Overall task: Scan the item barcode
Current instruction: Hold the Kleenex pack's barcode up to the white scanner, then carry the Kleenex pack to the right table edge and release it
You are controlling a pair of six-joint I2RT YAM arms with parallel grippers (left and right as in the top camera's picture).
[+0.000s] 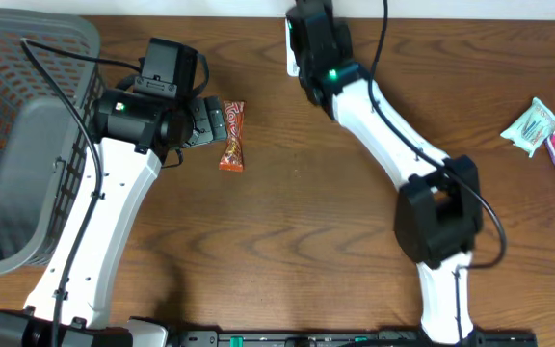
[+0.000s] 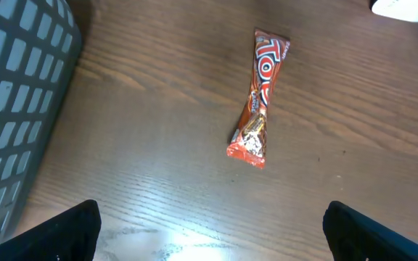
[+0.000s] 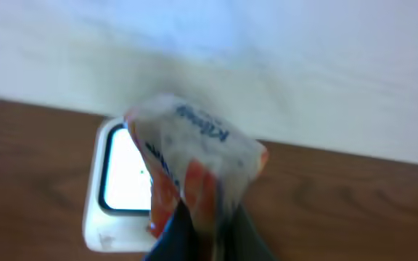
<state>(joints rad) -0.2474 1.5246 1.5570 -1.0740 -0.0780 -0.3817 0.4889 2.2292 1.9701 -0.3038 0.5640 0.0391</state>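
Right gripper (image 3: 205,235) is clamped on the packet (image 3: 194,148), pinching its lower edge just in front of the scanner (image 3: 111,181) window. Blurry, but probably soft, light, crinkly film: hold by a seam, keep the barcode uncovered. Left gripper (image 2: 212,232) hangs wide open above a bar (image 2: 258,101).

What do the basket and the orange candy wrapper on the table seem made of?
Basket: probably moulded plastic, matte grey, judging by its uniform square lattice. Candy wrapper: apparently thin printed plastic film, glossy, with crimped ends and creases.
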